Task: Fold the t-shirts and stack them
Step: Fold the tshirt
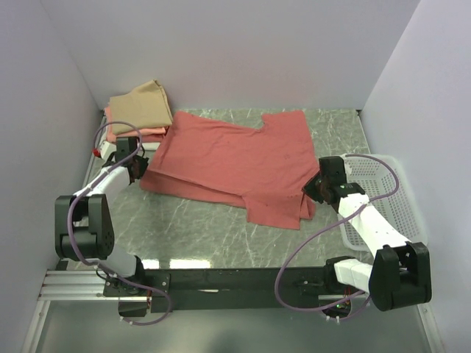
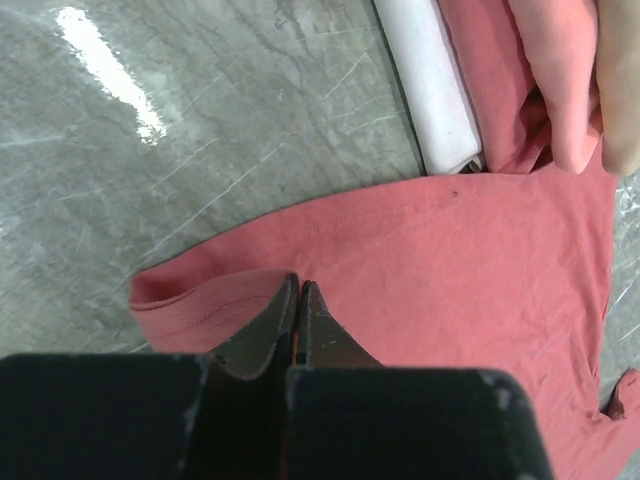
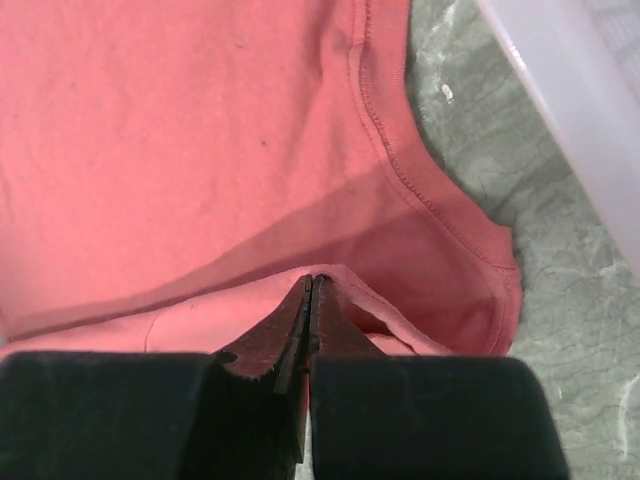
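A salmon-red t-shirt (image 1: pixel 235 165) lies across the middle of the table, partly folded over itself. My left gripper (image 1: pixel 138 168) is shut on its left edge; the left wrist view shows the jaws (image 2: pixel 298 285) pinching the hem fold of the shirt (image 2: pixel 450 270). My right gripper (image 1: pixel 315 187) is shut on the shirt's right edge; the right wrist view shows the jaws (image 3: pixel 312 282) pinching a fold of the shirt (image 3: pixel 180 130). A stack of folded shirts stands at the back left: tan (image 1: pixel 143 107) on top, salmon-pink (image 1: pixel 121 132) and white (image 2: pixel 435 80) below.
A white perforated plastic basket (image 1: pixel 379 191) stands at the right edge, close behind my right arm; its rim shows in the right wrist view (image 3: pixel 570 90). Grey marble tabletop (image 1: pixel 199 228) is bare in front of the shirt. White walls enclose three sides.
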### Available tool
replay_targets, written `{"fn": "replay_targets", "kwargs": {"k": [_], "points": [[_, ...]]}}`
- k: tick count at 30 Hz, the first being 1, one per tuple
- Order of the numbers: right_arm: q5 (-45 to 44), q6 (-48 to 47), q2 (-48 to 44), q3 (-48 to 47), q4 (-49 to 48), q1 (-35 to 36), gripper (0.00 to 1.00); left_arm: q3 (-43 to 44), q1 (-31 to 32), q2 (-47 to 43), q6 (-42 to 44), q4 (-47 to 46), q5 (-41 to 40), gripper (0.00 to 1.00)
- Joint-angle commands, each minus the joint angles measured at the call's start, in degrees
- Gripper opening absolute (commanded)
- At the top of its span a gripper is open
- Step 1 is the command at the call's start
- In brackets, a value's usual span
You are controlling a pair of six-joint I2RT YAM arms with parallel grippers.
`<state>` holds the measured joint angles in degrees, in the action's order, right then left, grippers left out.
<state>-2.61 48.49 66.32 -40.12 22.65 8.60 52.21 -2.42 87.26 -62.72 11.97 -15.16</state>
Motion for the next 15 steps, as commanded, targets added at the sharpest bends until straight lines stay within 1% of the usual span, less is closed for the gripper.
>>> {"fn": "replay_targets", "kwargs": {"k": [1,15], "points": [[-1.96,-0.59,0.47,-2.16,-1.65,-1.04,0.00,3.51,0.13,1.59,-0.74,-2.03,0.30,0.01],[-0.90,-1.38,1.96,-1.10,-2.88,-2.53,0.00,10.54,0.48,7.66,-0.21,-0.63,1.36,0.01]]}}
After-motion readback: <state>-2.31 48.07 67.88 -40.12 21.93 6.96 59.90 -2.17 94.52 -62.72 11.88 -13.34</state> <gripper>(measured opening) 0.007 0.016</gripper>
